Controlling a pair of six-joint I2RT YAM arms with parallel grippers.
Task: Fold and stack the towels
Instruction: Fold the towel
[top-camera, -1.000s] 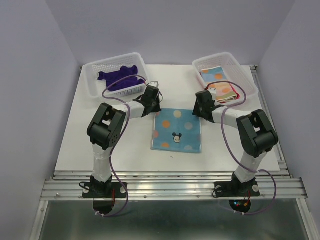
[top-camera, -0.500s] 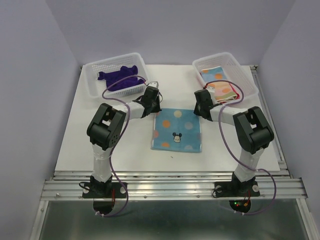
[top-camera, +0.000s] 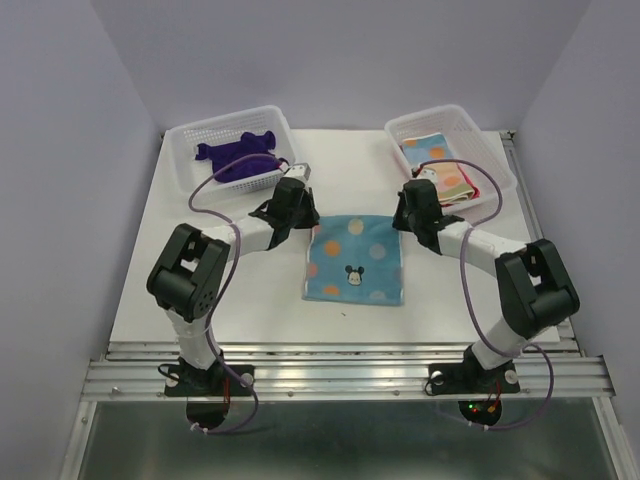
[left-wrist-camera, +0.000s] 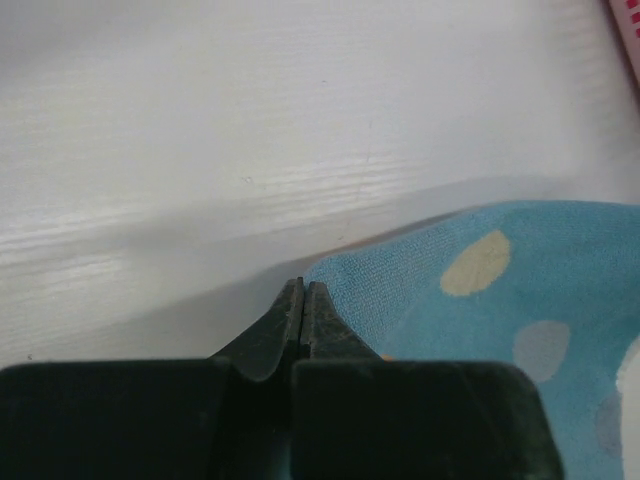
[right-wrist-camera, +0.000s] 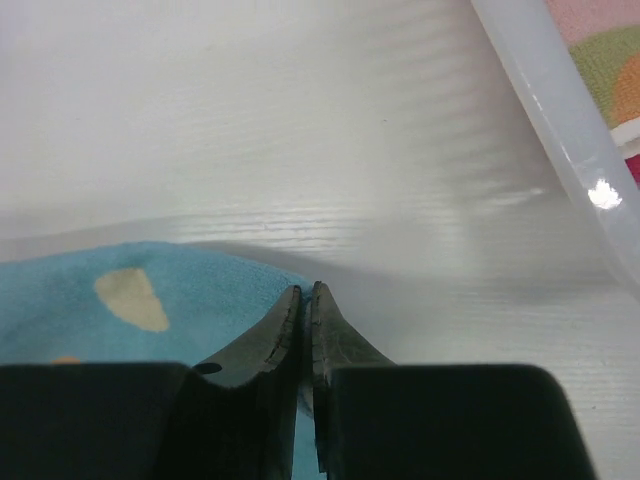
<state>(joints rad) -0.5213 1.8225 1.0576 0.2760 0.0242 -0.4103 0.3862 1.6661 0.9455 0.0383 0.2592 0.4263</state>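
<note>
While tight on two far corners of one blue towel (top-camera: 355, 252): left gripper (left-wrist-camera: 303, 286), right gripper (right-wrist-camera: 305, 290); two baskets (top-camera: 186, 178).

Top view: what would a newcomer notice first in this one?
The blue spotted towel mid-table, its far edge lifted, with the left gripper and right gripper each pinched shut on a far corner. Behind, a purple cloth sits crumpled in the left basket; folded towels lie in the right basket.

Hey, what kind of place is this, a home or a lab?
Probably a lab test bench: two robot arms bolted to a metal rail, a white table boxed by plain walls.
</note>
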